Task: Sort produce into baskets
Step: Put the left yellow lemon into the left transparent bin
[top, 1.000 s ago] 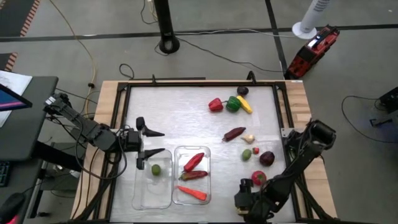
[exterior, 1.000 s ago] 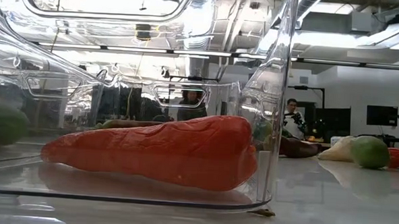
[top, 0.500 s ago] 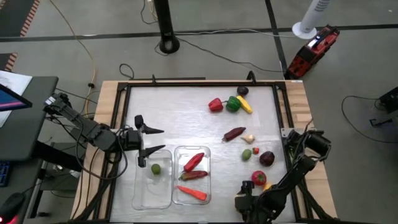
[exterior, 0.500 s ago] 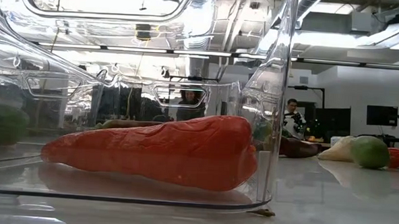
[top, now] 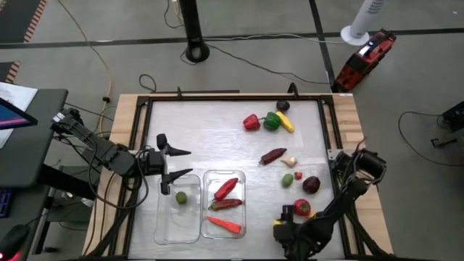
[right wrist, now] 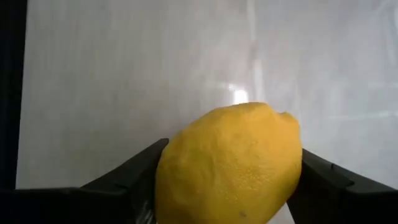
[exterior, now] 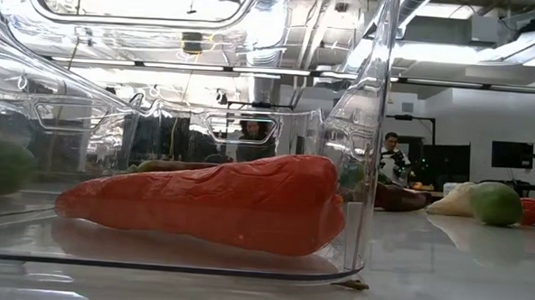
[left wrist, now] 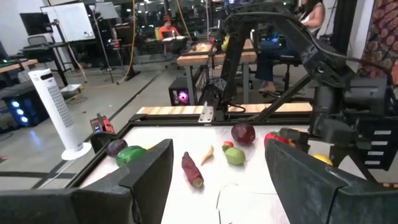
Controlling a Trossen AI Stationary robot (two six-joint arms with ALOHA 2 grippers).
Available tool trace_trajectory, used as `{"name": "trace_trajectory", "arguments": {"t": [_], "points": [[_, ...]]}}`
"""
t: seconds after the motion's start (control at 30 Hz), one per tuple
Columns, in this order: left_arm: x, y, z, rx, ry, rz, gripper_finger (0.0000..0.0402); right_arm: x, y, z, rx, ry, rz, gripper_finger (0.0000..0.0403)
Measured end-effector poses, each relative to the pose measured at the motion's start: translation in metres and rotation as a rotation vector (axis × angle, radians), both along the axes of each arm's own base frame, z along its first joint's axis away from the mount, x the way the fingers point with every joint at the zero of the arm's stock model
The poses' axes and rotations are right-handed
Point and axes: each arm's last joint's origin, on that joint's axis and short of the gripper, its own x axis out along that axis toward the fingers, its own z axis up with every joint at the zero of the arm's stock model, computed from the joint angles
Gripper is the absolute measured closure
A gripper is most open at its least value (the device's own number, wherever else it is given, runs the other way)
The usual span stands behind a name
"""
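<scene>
high view: at the bench's left edge the left claw [top: 176, 164] waits spread wide by the left basket [top: 165, 230], which holds one green fruit [top: 181, 196]; the right basket [top: 242, 210] holds chillies and a carrot [top: 224, 225]. near the front right, the right claw [right wrist: 230, 186] pinches a lemon [right wrist: 230, 165]. the rounded, slick lemon could squirt free if squeezed off-centre.

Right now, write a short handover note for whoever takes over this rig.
Left tool: open, hovering by the left bin, holding nothing.
Right tool: shut on a lemon, low at the table's near right.
Done: a green fruit in the left bin; two chillies and a carrot in the right bin.
Left: bin the lemon, then the loose peppers, eggplant, apple and the rest.
</scene>
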Motion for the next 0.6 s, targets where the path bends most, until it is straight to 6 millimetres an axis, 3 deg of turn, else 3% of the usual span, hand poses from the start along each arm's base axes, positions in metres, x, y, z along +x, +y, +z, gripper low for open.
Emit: {"name": "trace_trajectory", "arguments": {"t": [0.33, 0.5, 0.6], "points": [[0.000, 0.000, 0.004, 0.022, -0.027, -0.007, 0.0159, 0.055, -0.075, 0.069, -0.065, -0.240, -0.032, 0.0109], [0.000, 0.000, 0.004, 0.023, -0.025, -0.010, 0.0159, 0.101, -0.103, 0.087, -0.004, -0.458, 0.048, 0.0109], [0.000, 0.000, 0.004, 0.024, -0.025, -0.011, 0.0159, 0.129, -0.117, 0.087, 0.071, -0.586, 0.132, 0.0109]]}}
